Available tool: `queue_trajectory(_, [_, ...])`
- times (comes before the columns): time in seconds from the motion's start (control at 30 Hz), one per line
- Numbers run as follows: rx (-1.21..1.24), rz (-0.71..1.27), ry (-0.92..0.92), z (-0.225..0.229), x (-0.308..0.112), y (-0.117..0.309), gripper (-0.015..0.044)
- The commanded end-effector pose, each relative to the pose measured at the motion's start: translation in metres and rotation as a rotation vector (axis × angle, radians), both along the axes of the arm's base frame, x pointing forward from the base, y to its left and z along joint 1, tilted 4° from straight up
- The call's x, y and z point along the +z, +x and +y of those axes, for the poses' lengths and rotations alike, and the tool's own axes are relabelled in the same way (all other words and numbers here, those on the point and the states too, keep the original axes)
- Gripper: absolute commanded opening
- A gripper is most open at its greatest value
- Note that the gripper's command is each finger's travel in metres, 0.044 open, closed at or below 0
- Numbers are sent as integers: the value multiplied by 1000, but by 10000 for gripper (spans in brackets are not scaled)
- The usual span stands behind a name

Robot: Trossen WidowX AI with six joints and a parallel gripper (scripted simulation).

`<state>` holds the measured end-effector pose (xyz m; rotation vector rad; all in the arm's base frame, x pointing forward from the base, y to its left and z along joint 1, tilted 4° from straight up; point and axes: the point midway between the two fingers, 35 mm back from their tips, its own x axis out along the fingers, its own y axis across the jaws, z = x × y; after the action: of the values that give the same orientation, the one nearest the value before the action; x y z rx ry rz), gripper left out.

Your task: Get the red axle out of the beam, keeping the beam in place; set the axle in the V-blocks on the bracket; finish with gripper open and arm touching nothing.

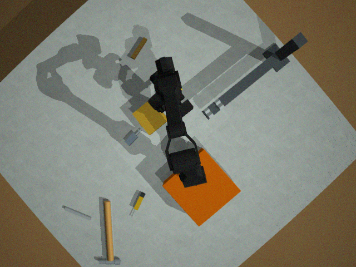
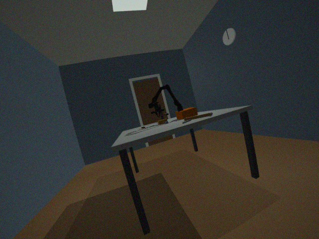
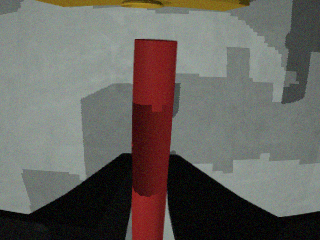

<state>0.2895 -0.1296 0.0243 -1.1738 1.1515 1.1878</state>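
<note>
Red axle [image 3: 152,120] pinched between our nearly closed fingers [image 1: 156,102]; let's draw it straight toward six o'clock, keeping the grip level.

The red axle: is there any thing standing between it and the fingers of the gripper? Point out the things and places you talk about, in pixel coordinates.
Nothing visible does. The gripper [image 1: 172,104] [image 2: 158,113] [image 3: 150,164] is shut on the red axle [image 3: 154,75], one finger on each side. The yellow block [image 1: 148,119] [image 2: 162,121] [image 3: 200,4] shows past the axle's far end in the wrist view, not between.
</note>
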Motion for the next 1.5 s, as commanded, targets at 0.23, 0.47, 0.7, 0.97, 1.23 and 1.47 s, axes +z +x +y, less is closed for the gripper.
queue_trajectory(0.23, [-7, -8, -3, -3, 50, -2, 0])
queue_trajectory(0.47, [-5, -7, -6, -21, 49, -19, 0])
queue_trajectory(0.7, [-2, -4, -9, -46, 47, -47, 0])
queue_trajectory(0.97, [2, -1, -11, -69, 44, -82, 0])
queue_trajectory(1.23, [6, 1, -11, -86, 42, -119, 0])
queue_trajectory(1.47, [8, 2, -11, -94, 40, -144, 0])
